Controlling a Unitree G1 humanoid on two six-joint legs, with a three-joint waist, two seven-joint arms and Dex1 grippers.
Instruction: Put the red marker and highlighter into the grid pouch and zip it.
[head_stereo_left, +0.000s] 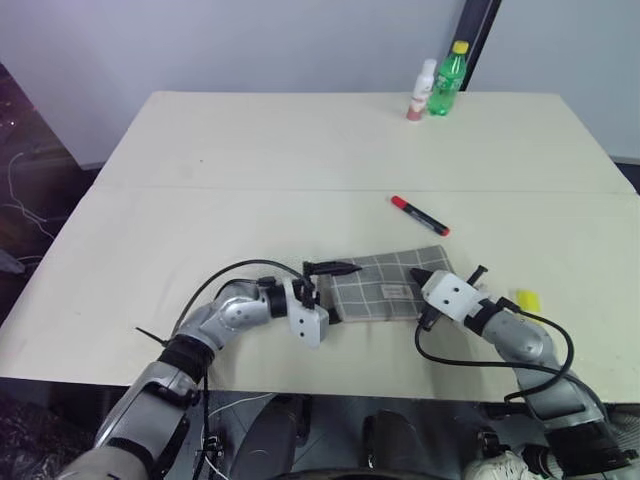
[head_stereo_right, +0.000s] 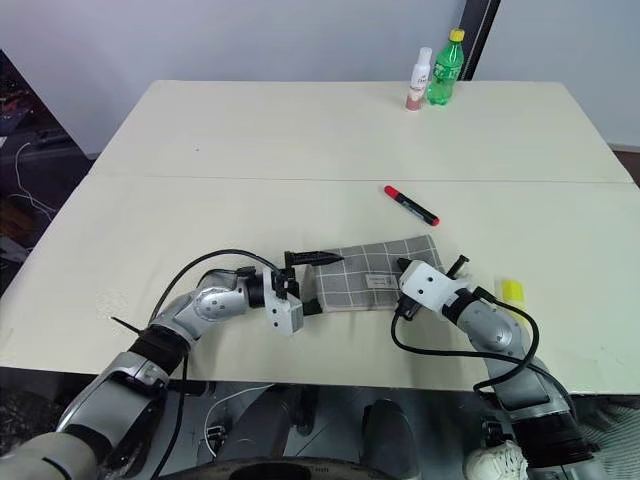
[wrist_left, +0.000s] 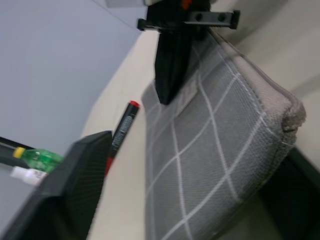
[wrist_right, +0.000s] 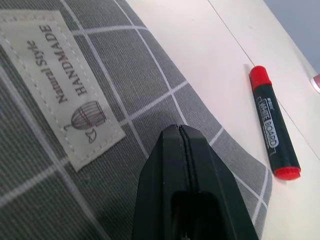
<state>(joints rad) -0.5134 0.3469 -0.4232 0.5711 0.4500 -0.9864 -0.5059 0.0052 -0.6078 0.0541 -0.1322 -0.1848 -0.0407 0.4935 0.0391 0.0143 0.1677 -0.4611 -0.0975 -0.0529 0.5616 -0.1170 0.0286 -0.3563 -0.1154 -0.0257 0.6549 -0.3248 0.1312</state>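
Right tool (head_stereo_left: 425, 277): fingers together, tip over grid pouch (head_stereo_left: 385, 283).
Left tool (head_stereo_left: 335, 290): fingers apart around pouch's end.
Red marker (head_stereo_left: 419, 215): on table (head_stereo_left: 250, 150), beyond.

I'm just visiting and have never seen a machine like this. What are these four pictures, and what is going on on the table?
It is a two-armed robot; each arm ends in a tool with two black fingers. Two pictures look down from cameras in its head, the other two from cameras on its wrists.

On the table lie a grey grid pouch, a red marker beyond it, a yellow highlighter to its right, and two bottles at the far edge.

The left tool has its fingers open around the pouch's left end. The right tool is shut, with its tip on the pouch's right end. Neither pen is picked up yet.
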